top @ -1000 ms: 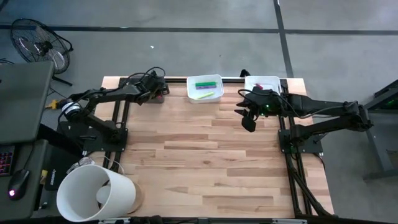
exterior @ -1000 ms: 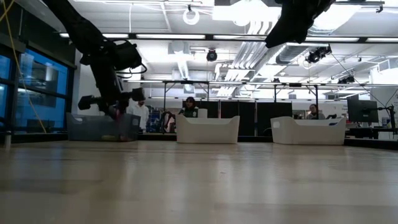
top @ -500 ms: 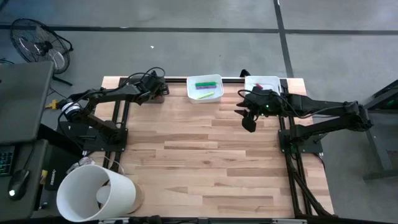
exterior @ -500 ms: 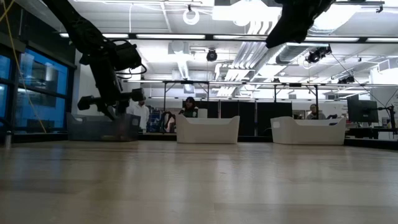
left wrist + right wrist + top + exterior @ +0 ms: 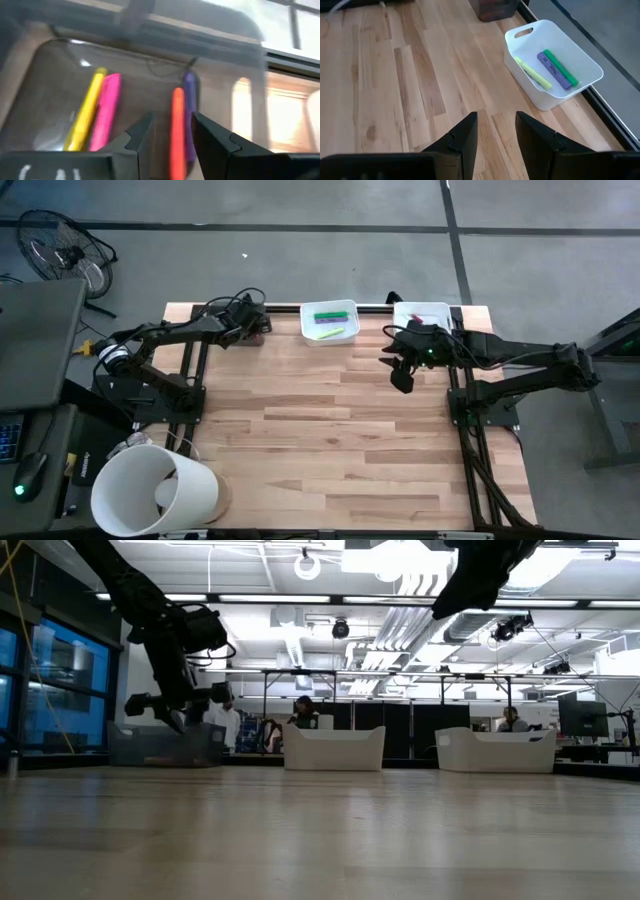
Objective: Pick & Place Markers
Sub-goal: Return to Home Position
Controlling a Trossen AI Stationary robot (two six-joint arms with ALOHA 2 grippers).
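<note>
Left tool (image 5: 172, 121) higher above translucent bin (image 5: 160, 745)

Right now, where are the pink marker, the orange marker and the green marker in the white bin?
Thin bright pink marker (image 5: 106, 112): left wrist view, mid-barrel.
Thin orange marker (image 5: 177, 132): left wrist view, mid-barrel.
Thin dark green marker (image 5: 561, 67): right wrist view, mid-barrel.

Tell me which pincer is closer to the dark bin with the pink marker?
Left. The left pincer hangs above the dark bin; the right pincer is across the table, past the middle white bin.
</note>
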